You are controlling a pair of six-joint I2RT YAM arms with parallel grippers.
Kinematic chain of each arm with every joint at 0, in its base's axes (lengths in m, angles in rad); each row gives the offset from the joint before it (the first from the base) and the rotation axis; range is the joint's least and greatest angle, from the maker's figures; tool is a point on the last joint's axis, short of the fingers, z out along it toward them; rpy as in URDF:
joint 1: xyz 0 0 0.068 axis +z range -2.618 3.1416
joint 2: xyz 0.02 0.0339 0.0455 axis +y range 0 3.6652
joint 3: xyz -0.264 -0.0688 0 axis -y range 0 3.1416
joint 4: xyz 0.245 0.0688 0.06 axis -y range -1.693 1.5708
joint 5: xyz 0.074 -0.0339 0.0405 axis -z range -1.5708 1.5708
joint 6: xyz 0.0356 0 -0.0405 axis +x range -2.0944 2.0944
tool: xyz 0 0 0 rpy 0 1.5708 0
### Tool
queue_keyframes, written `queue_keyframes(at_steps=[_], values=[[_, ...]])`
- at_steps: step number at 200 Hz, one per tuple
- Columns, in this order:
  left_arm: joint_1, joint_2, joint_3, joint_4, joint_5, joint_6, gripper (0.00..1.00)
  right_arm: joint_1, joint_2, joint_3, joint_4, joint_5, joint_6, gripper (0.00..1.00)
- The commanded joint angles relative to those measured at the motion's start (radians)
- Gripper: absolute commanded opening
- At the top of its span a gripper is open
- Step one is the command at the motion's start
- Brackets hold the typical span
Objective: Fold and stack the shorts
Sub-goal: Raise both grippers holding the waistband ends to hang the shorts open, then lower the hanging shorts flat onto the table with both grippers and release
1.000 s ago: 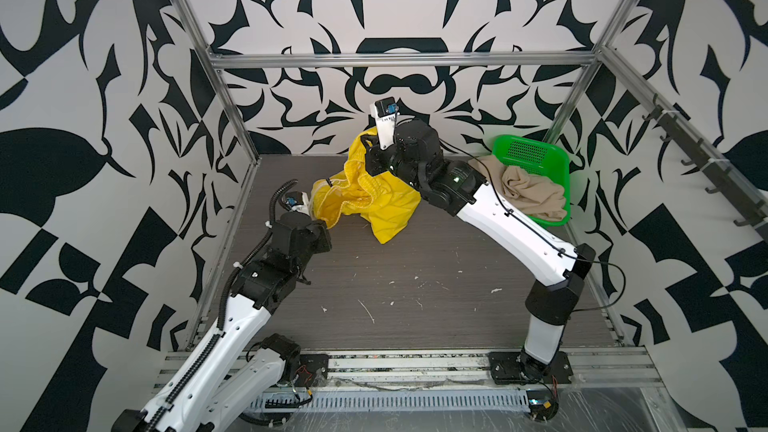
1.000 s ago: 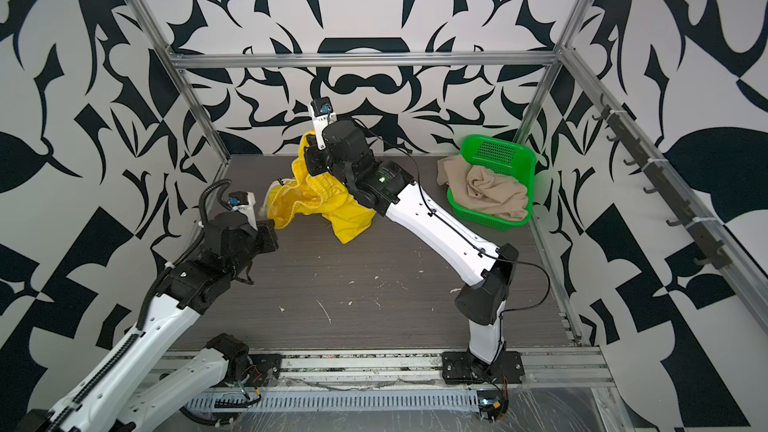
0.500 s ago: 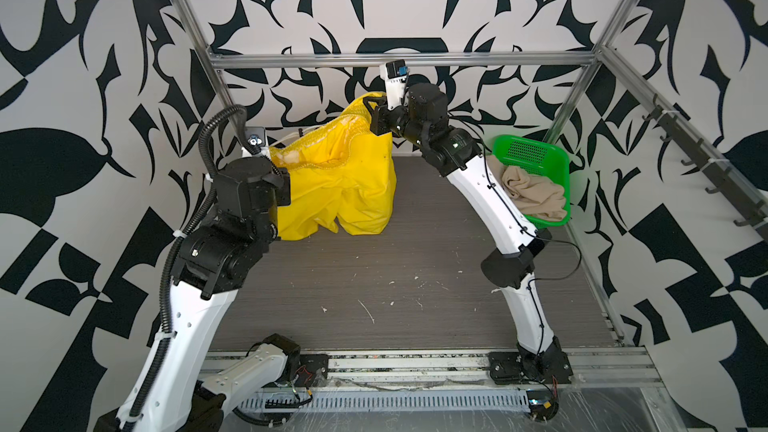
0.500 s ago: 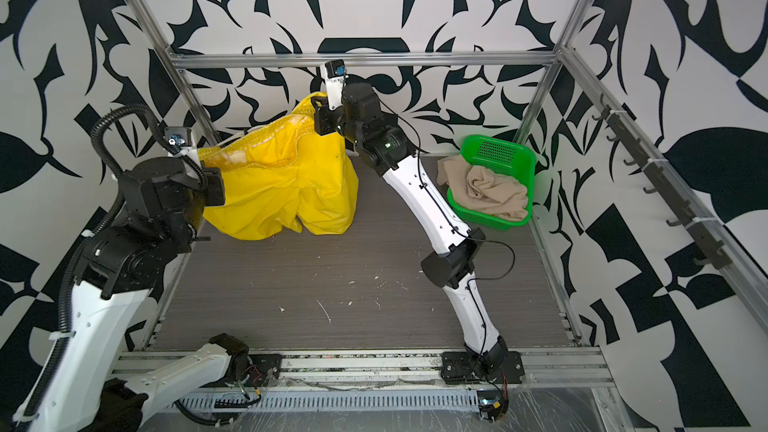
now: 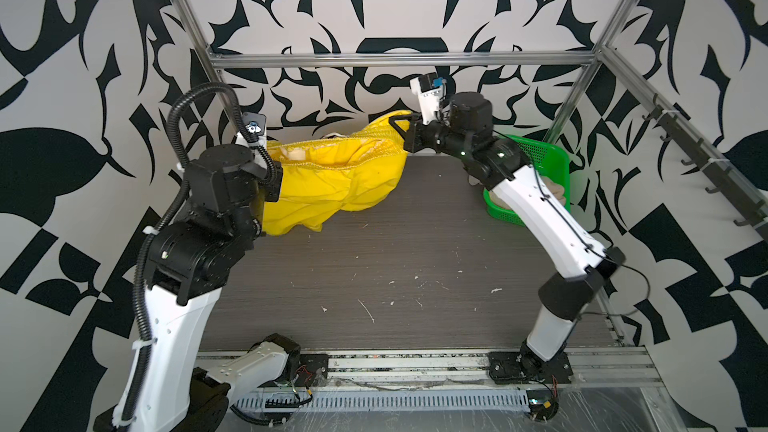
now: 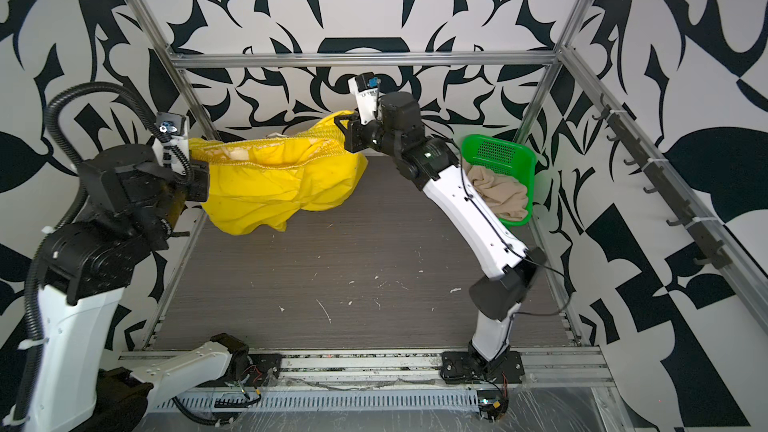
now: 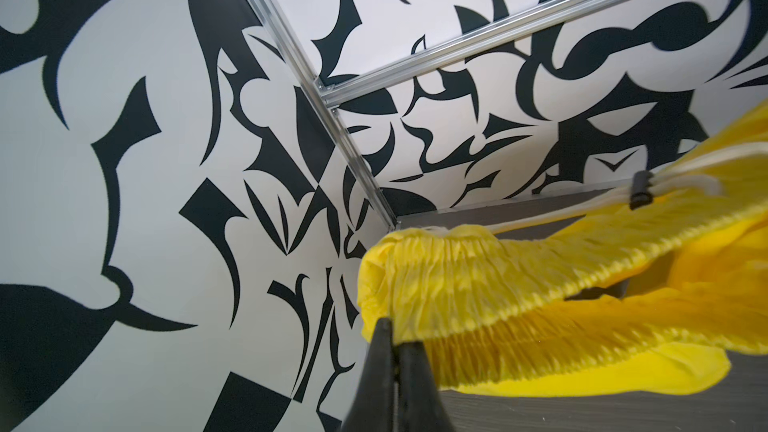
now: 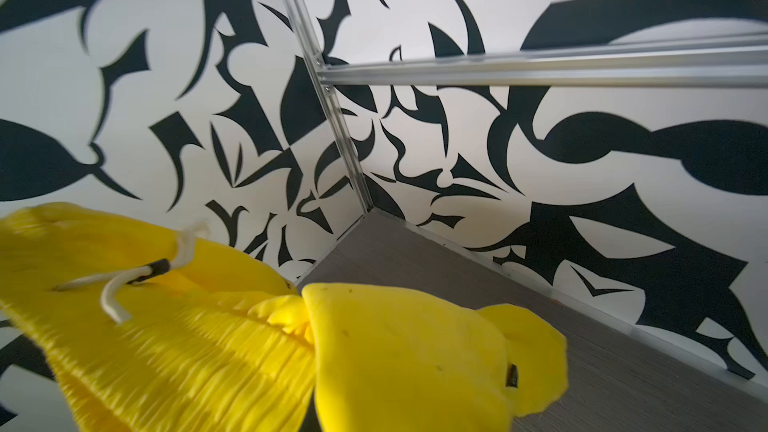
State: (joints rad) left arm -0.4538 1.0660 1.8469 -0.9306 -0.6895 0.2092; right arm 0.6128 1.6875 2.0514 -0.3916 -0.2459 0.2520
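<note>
Here the bright yellow cloth shorts (image 5: 332, 184) hang stretched between the two arms over the back of the dark wood-grain tabletop (image 5: 395, 268). Their gathered waistband is pulled taut and the legs sag toward the surface. The left gripper (image 7: 395, 332) is clamped on one end of the waistband, black fingers pinched together over the cloth. The right gripper (image 5: 402, 131) is closed on the opposite end, near the back wall. The beige cloth shorts (image 6: 498, 195) lie crumpled in the green perforated plastic basket (image 6: 496, 149), beside the right arm.
</note>
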Motion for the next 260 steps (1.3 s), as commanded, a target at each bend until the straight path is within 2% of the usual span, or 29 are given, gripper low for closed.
queue_keyframes(at_steps=[1, 23, 48, 85, 97, 121, 131, 145, 165, 185, 195, 211, 229, 260], values=[[0.013, -0.071, 0.129, -0.107, 0.065, -0.077, 0.00, -0.018, -0.191, -0.083, 0.085, 0.060, -0.048, 0.00], [0.013, -0.058, 0.195, -0.164, 0.136, -0.108, 0.00, 0.028, -0.304, -0.107, 0.009, 0.111, -0.094, 0.00], [0.013, -0.016, 0.179, -0.175, 0.102, -0.100, 0.00, 0.064, -0.356, -0.090, -0.067, 0.171, -0.128, 0.00], [0.018, 0.123, 0.182, -0.129, 0.050, -0.063, 0.00, 0.062, -0.265, -0.014, -0.159, 0.347, -0.178, 0.00], [0.057, 0.169, 0.208, -0.101, 0.066, -0.041, 0.00, 0.057, -0.215, 0.016, -0.171, 0.379, -0.184, 0.00], [0.240, 0.290, 0.290, -0.091, 0.274, -0.068, 0.00, 0.007, -0.090, 0.105, -0.181, 0.345, -0.166, 0.00], [0.285, 0.328, 0.308, -0.072, 0.319, -0.069, 0.00, -0.015, -0.029, 0.160, -0.187, 0.318, -0.154, 0.00], [0.316, 0.390, 0.341, -0.044, 0.340, -0.052, 0.00, -0.063, 0.066, 0.260, -0.183, 0.249, -0.125, 0.00], [0.339, 0.476, 0.465, -0.044, 0.392, -0.063, 0.00, -0.120, 0.219, 0.459, -0.181, 0.131, -0.097, 0.00], [0.339, 0.472, 0.514, 0.002, 0.484, -0.093, 0.00, -0.143, 0.325, 0.637, -0.187, 0.065, -0.087, 0.00], [0.339, 0.418, 0.459, 0.066, 0.533, -0.096, 0.00, -0.146, 0.337, 0.662, -0.183, 0.046, -0.094, 0.00], [0.339, 0.278, 0.231, 0.231, 0.582, -0.098, 0.00, -0.150, 0.294, 0.578, -0.143, 0.023, -0.120, 0.00], [0.339, 0.105, -0.030, 0.325, 0.554, -0.089, 0.00, -0.150, 0.179, 0.283, -0.044, 0.003, -0.115, 0.00], [0.338, -0.052, -0.443, 0.244, 0.497, -0.143, 0.00, -0.180, -0.007, -0.230, 0.130, -0.026, -0.085, 0.00]])
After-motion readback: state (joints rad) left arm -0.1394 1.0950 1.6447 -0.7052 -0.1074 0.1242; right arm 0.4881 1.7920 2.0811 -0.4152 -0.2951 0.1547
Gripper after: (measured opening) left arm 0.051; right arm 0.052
